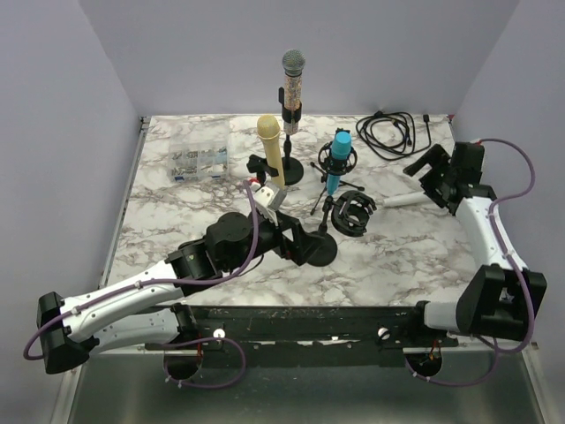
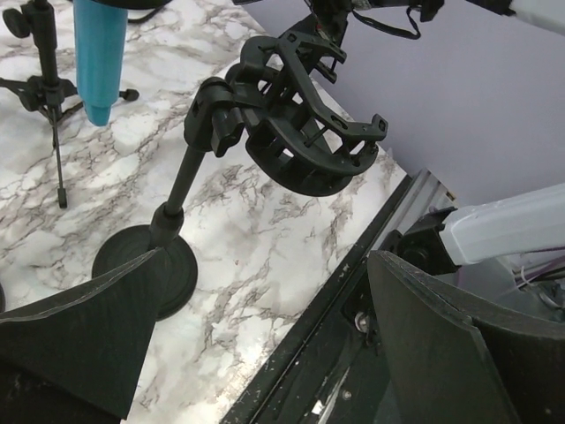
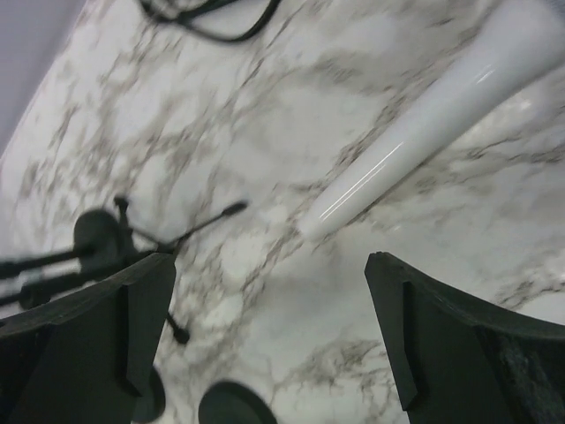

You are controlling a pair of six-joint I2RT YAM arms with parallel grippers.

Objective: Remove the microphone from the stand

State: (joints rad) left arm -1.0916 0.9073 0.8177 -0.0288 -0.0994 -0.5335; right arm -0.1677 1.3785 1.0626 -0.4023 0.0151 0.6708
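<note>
A white microphone point(image 1: 402, 200) lies on the marble table beside my right gripper point(image 1: 425, 164). In the right wrist view its handle point(image 3: 424, 132) lies just beyond my open, empty right gripper point(image 3: 274, 336). A black stand with an empty shock mount point(image 1: 353, 215) and a round base point(image 1: 315, 248) stands mid-table. My left gripper point(image 1: 291, 237) is open and empty next to that base. The left wrist view shows the mount point(image 2: 300, 124) and the base point(image 2: 146, 265) ahead of the left gripper point(image 2: 265, 344), whose left finger point(image 2: 71, 336) is close to the base.
Three more microphones stand in stands behind: a glittery one point(image 1: 292, 84), a yellow one point(image 1: 271, 146) and a blue one point(image 1: 338, 163) on a tripod. A clear parts box point(image 1: 199, 159) sits back left. A black cable coil point(image 1: 393, 132) lies back right.
</note>
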